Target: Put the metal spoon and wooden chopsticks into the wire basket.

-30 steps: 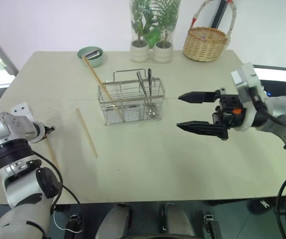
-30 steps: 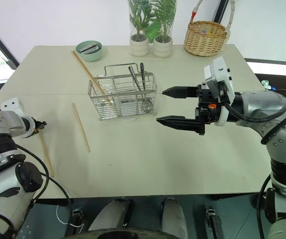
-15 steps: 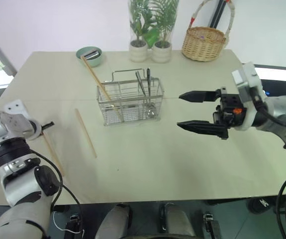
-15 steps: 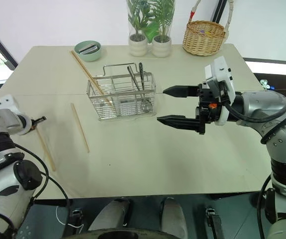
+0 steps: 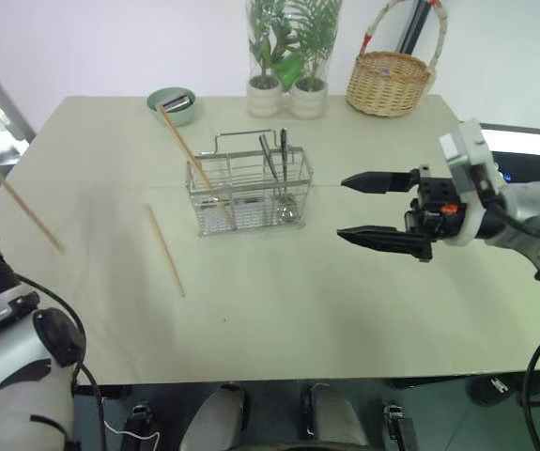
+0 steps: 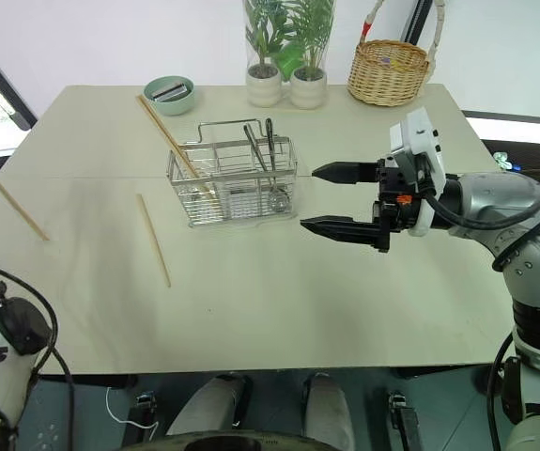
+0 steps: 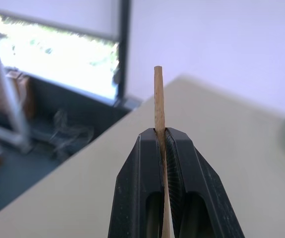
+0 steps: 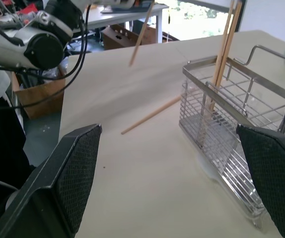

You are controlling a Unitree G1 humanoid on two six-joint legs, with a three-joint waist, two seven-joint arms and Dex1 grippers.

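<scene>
Pale wood: in the left eye view one chopstick (image 5: 166,250) lies flat on the beige table (image 5: 279,310), left of the wire basket (image 5: 249,193); another leans inside it beside a metal spoon (image 5: 268,158). A third chopstick (image 5: 31,213) hangs tilted above the table's left edge. The right gripper (image 5: 382,209) hovers right of the basket, jaws wide apart. In the left wrist view, the left gripper (image 7: 162,136) has ridged black jaws clamped on that slim stick.
</scene>
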